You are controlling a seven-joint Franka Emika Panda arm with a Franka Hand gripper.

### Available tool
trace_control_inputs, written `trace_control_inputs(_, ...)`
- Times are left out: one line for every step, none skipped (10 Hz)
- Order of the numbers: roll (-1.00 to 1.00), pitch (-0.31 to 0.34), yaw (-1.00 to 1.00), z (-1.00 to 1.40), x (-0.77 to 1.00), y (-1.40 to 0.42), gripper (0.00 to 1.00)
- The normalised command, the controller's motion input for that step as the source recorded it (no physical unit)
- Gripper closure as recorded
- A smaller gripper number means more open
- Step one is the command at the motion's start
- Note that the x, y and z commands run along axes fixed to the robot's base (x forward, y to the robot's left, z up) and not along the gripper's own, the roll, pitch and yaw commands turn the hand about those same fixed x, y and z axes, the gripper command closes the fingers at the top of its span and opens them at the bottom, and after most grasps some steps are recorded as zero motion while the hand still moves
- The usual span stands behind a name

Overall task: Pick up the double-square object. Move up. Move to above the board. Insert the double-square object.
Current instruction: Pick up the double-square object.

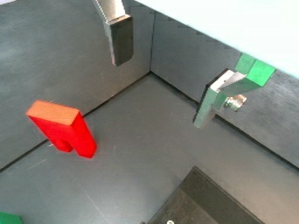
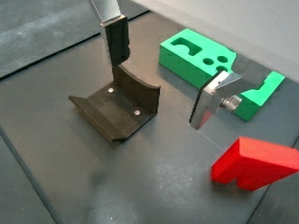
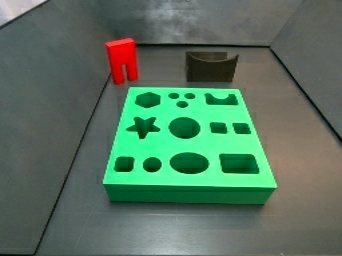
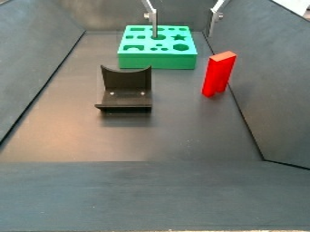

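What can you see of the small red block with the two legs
The small bright red plastic block looks smooth and matte. It stands upright on the dark floor, two square legs down, split by a slot, joined on top. It stands apart from the green board and the dark U-shaped block. Nothing touches it; the hand hangs open, clear of it.

A dark fixture stands on the floor, lower than the gripper and clear of it, touching neither finger. In a wrist view it sits beneath one finger, off to the side of the gap between the two. In one side view its curved upright rises from a flat base plate, well apart from the gripper, which hangs at the far end of the bin. Grey walls slope up around the dark floor.
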Motion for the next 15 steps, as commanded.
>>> trace_control_inputs(-0.01, -0.01, 0.0, -0.02, 0.0, 0.0, 0.0)
trace_control_inputs(0.0, 0.0, 0.0, -0.07, -0.02, -0.02, 0.0)
trace_control_inputs(-0.01, -0.106, 0.31, -0.21, -0.66, -0.34, 0.0)
trace_control_inputs(0.06, -0.016, 0.79, -0.22, -0.27, -0.42, 0.0)
trace_control_inputs(0.05, -0.03, 0.86, -0.2, -0.24, -0.35, 0.0)
trace_control_inputs(0.04, -0.046, 0.91, -0.19, -0.23, -0.3, 0.0)
trace_control_inputs(0.04, -0.059, 0.93, -0.19, -0.22, -0.26, 0.0)
trace_control_inputs(0.06, -0.09, 0.91, -0.21, -0.31, -0.24, 0.0)
trace_control_inputs(0.1, -0.096, 0.87, -0.2, -0.36, -0.25, 0.0)
trace_control_inputs(0.13, -0.099, 0.73, -0.15, -0.49, -0.27, 0.0)
trace_control_inputs(0.0, 0.0, 0.0, 0.0, -0.03, 0.0, 0.0)
trace_control_inputs(0.01, -0.183, 0.0, -0.21, -0.73, -0.06, 0.0)
trace_control_inputs(0.02, -0.279, 0.0, -0.2, -0.96, -0.17, 0.0)
trace_control_inputs(0.0, -0.329, 0.0, -0.1, -0.93, -0.21, 0.0)
trace_control_inputs(0.08, -0.273, 0.0, -0.16, -0.94, -0.25, 0.0)
